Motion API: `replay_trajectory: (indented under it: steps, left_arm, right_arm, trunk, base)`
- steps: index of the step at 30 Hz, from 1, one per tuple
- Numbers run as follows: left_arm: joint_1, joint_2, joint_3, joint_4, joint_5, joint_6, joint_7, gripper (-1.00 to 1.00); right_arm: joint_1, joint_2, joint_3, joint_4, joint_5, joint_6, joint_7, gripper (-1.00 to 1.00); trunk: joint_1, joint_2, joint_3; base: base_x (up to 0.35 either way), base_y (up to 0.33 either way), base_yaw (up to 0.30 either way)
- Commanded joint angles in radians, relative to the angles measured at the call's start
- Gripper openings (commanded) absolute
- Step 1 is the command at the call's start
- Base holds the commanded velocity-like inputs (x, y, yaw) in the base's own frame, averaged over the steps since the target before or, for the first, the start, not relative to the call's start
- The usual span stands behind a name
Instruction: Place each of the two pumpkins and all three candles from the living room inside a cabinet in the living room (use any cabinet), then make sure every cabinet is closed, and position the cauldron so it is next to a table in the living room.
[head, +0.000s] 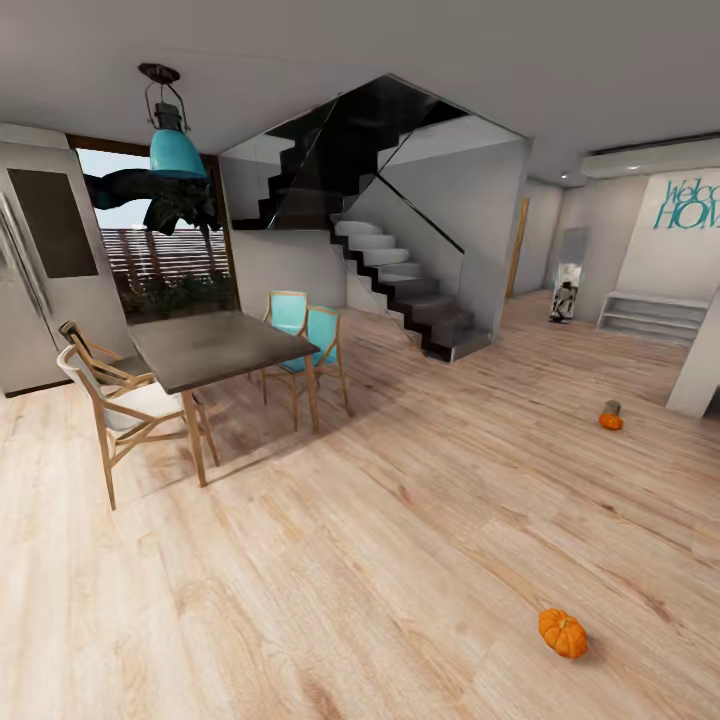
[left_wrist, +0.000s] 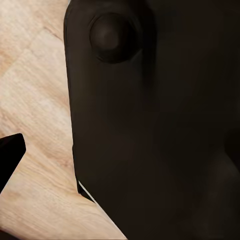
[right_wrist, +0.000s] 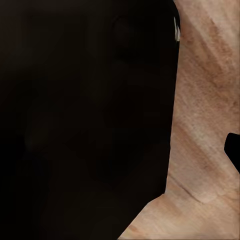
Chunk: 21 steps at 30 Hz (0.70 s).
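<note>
One orange pumpkin (head: 563, 633) lies on the wooden floor at the near right. A second, smaller-looking pumpkin (head: 611, 421) sits farther off at the right, near a white wall corner. A small grey stub that looks like a candle (head: 612, 406) stands right behind it, touching or nearly so. Both wrist views look past a large dark part of the robot's body (left_wrist: 150, 125) (right_wrist: 85, 120) down onto floorboards. A dark tip (left_wrist: 10, 155) pokes in at the edge of the left wrist view and another dark tip (right_wrist: 233, 150) in the right wrist view. Neither shows how its jaws stand.
A dark-topped dining table (head: 215, 345) with wooden chairs (head: 120, 400) and teal chairs (head: 305, 335) stands at the left. A staircase (head: 410, 290) rises in the middle. A white open shelf bench (head: 650, 315) sits far right, a fridge (head: 30, 280) far left. Wide wooden floor lies between.
</note>
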Motion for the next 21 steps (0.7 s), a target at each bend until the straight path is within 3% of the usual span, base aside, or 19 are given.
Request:
replay_trajectory:
  steps: [1,16,21]
  left_arm:
    - [-0.006,0.006,0.000,-0.006,-0.004,-0.006,0.000,1.00]
    - [-0.018,0.008,0.000,-0.014,-0.004,-0.014,0.000,1.00]
    - [-0.016,0.010,-0.001,-0.021,-0.006,-0.042,-0.001,1.00]
  right_arm:
    - [0.002,0.002,-0.002,-0.006,-0.002,-0.006,0.006,1.00]
    - [0.002,0.002,-0.002,-0.011,-0.002,-0.011,0.008,1.00]
    - [0.002,0.010,-0.004,-0.011,-0.003,-0.039,0.007,1.00]
  trunk:
    - [0.000,0.000,-0.001]
    - [0.000,0.000,-0.001]
    - [0.000,0.000,0.002]
  base:
    - [0.000,0.000,0.000]
    - [-0.001,0.001,0.000]
    - [-0.162,0.100,-0.099]
